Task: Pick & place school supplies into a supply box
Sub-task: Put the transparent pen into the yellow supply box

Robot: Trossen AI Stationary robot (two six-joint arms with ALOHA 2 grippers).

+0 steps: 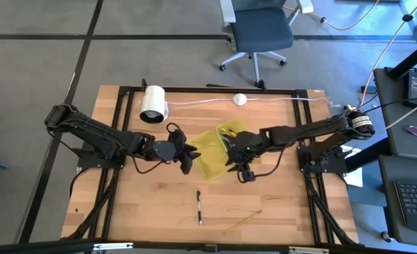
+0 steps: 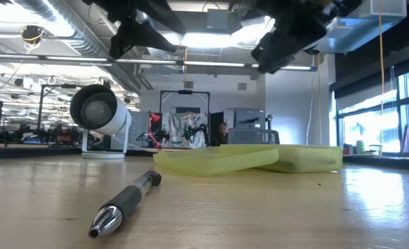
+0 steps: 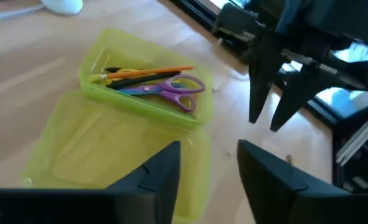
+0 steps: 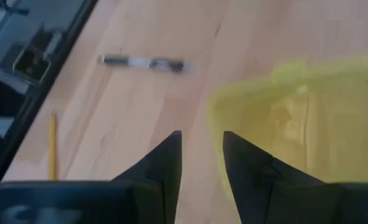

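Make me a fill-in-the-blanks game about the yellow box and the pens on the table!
1. The scissors lie inside the ____.
2. The black pen lies on the ____.
3. The pencil on the table is ____ in colour.
4. Both the left gripper and the right gripper hold ____.

Missing words: supply box; table; yellow; nothing

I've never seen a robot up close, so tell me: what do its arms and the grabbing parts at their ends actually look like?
Both arms are dark, nearly black, built of jointed segments. The left arm and the right arm each have thin black cables looping beside them. The right arm carries a pale band with a dark disc near its far end. Each ends in a gripper, left and right, with two matte black, wedge-shaped jaws tapering to blunt tips.
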